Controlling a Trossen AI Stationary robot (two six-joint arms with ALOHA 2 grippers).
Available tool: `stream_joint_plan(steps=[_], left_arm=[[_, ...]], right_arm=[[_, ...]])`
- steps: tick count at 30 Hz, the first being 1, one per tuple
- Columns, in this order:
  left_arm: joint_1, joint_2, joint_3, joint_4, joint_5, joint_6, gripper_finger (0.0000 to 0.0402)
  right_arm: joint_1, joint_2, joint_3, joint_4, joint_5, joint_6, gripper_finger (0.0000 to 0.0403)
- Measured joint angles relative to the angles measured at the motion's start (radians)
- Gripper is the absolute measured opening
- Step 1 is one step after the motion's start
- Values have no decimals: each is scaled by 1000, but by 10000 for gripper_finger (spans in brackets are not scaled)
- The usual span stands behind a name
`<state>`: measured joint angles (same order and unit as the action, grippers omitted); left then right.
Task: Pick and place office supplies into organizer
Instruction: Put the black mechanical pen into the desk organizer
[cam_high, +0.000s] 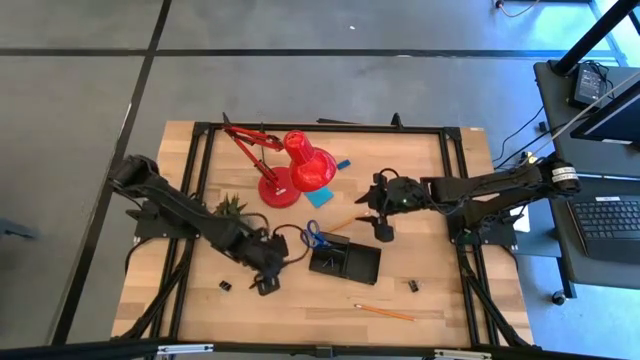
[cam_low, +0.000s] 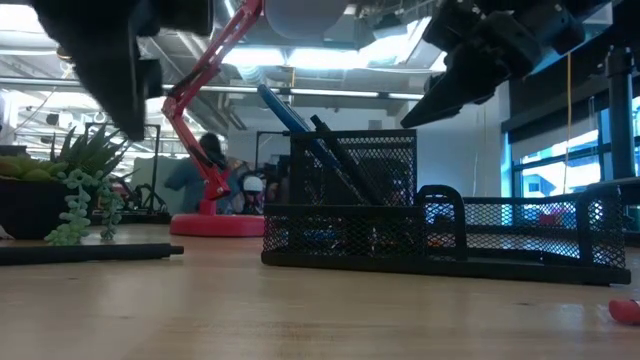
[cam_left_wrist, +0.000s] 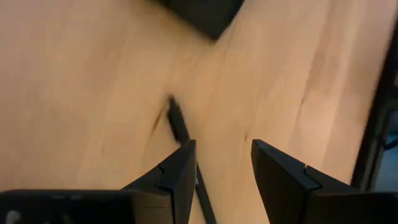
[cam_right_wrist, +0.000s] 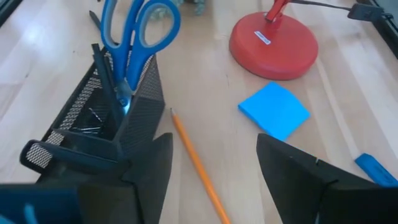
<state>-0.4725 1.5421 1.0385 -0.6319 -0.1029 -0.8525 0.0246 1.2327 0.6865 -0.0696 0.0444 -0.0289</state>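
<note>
The black mesh organizer (cam_high: 345, 262) lies near the table's middle. Blue-handled scissors (cam_right_wrist: 134, 37) and a black pen (cam_right_wrist: 106, 74) stand in its upright cup. My left gripper (cam_left_wrist: 224, 146) hangs open over the wood just left of the organizer, above a black pen (cam_left_wrist: 179, 124) lying flat on the table. One end of that pen runs under one finger. My right gripper (cam_right_wrist: 214, 146) is open above the table behind the organizer. An orange pencil (cam_right_wrist: 196, 162) lies on the wood below its fingers. A light-blue note pad (cam_right_wrist: 275, 109) and a blue eraser (cam_right_wrist: 376, 168) lie farther off.
A red desk lamp (cam_high: 295, 165) stands at the back, its round base (cam_right_wrist: 273, 43) by the note pad. A green potted plant (cam_high: 232, 207) sits near the left arm. A second pencil (cam_high: 385, 312) and two binder clips (cam_high: 226, 286) (cam_high: 413, 286) lie toward the near edge.
</note>
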Motion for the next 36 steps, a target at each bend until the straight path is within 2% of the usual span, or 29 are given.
stream_joint_plan(steps=[5, 9, 12, 19, 23, 36], left_arm=[[1, 123, 79, -148, 76, -142, 148], [1, 208, 106, -159, 179, -208, 148], [1, 261, 120, -158, 220, -225, 148], [5, 335, 126, -179, 244, -227, 148], [13, 373, 131, -194, 298, -227, 142], [37, 398, 131, -243, 314, -235, 71]], right_arm=[[-3, 0, 0, 0, 0, 0, 236], [-3, 0, 0, 2, 0, 0, 236], [-3, 0, 0, 5, 0, -1, 236], [-3, 0, 0, 7, -1, -1, 236], [-3, 0, 0, 7, -1, -1, 236], [-3, 0, 0, 14, -1, -5, 236]])
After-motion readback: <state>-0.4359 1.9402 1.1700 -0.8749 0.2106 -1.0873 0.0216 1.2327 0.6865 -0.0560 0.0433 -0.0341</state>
